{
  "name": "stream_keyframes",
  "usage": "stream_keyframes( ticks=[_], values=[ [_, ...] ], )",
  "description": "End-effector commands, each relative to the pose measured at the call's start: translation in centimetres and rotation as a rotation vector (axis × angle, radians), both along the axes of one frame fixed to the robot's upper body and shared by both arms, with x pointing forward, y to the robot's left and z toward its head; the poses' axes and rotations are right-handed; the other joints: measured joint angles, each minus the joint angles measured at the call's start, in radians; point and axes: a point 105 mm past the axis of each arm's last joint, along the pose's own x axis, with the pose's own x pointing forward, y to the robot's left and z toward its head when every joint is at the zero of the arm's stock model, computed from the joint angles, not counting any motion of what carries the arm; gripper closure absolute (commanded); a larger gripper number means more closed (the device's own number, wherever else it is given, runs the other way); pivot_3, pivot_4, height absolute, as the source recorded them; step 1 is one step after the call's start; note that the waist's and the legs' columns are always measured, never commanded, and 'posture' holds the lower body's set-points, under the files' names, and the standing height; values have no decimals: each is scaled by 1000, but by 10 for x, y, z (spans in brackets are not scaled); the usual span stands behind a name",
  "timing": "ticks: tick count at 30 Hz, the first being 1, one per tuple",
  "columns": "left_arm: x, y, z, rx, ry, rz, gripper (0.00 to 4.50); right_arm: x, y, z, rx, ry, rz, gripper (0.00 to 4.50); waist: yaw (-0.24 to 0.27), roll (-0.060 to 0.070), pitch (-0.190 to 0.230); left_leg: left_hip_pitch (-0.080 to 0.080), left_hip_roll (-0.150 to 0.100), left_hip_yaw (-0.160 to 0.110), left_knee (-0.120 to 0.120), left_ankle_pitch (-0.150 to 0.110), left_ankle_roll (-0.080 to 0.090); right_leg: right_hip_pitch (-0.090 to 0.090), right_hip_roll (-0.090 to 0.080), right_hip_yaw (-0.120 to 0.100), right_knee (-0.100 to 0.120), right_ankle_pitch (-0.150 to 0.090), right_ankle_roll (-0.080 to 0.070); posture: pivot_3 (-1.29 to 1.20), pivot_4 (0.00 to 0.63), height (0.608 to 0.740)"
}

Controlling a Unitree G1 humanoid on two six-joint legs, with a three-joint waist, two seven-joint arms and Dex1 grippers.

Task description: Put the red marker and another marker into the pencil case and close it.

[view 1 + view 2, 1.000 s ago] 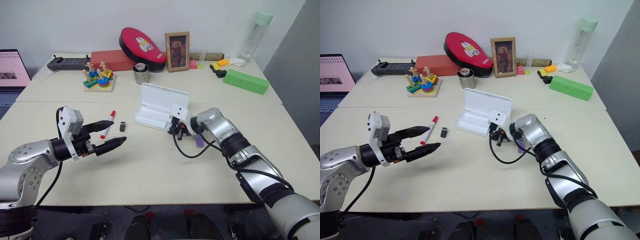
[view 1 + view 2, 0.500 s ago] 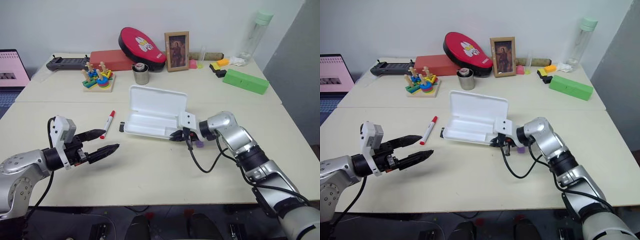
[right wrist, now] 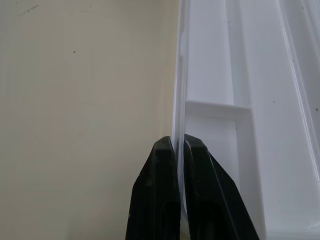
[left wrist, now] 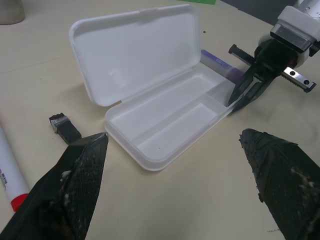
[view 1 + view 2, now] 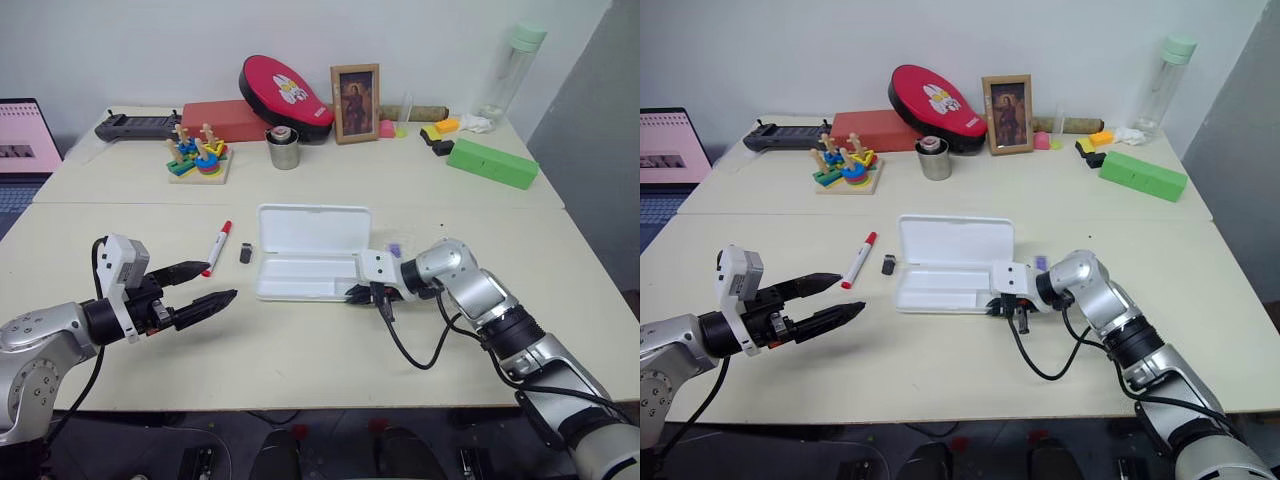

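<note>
Dragging the case (image 5: 310,262) nearer and square, the right gripper (image 5: 366,294) pinches its tray rim; left gripper (image 5: 205,287), spread, waits beside the red marker (image 5: 216,248), ready to load.

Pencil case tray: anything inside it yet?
Nothing: the pencil case lies open and its compartments are bare. The red marker lies on the table beside it; the purple marker lies behind its far end, partly hidden.
</note>
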Motion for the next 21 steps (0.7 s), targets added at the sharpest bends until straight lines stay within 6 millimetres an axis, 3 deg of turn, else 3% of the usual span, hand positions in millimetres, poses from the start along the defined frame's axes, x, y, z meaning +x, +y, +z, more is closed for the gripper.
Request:
stream_keyframes(
  ticks=[1, 8, 10, 14, 19, 21],
  values=[
    [-1, -4, 14, 16, -49, -15, 0, -2, 5, 12, 29, -24, 24, 3950, 0, 0, 0, 0, 0, 0, 0, 0, 0, 0, 0, 0, 0, 0, 0, 0, 150, 740],
    [3, -1, 13, -9, -49, 32, 0, -3, 8, 26, 77, -20, 27, 2507, 0, 0, 0, 0, 0, 0, 0, 0, 0, 0, 0, 0, 0, 0, 0, 0, 150, 740],
    [7, 4, 14, -37, -58, 84, 0, -7, 11, 39, 108, -20, 41, 2103, 0, 0, 0, 0, 0, 0, 0, 0, 0, 0, 0, 0, 0, 0, 0, 0, 150, 740],
    [31, 20, 0, 19, -58, 297, 0, -17, 18, 89, 289, 20, 38, 1311, 1, -1, -1, 0, 0, -1, 0, 0, 0, 2, 0, 0, 0, 0, 0, 0, 150, 740],
    [58, 47, -7, 41, -69, 570, 0, -16, 13, 119, 394, 33, -31, 43, 4, -1, -1, 2, 0, -3, 1, 0, 0, 4, 0, -2, 0, 0, 0, 0, 150, 740],
    [69, 56, -12, 29, -50, 666, 0, -17, 10, 131, 431, 31, -56, 43, 7, -2, -1, 2, 0, -4, 1, 0, 0, 5, 0, -3, 0, 0, 0, 0, 150, 740]
  ],
)
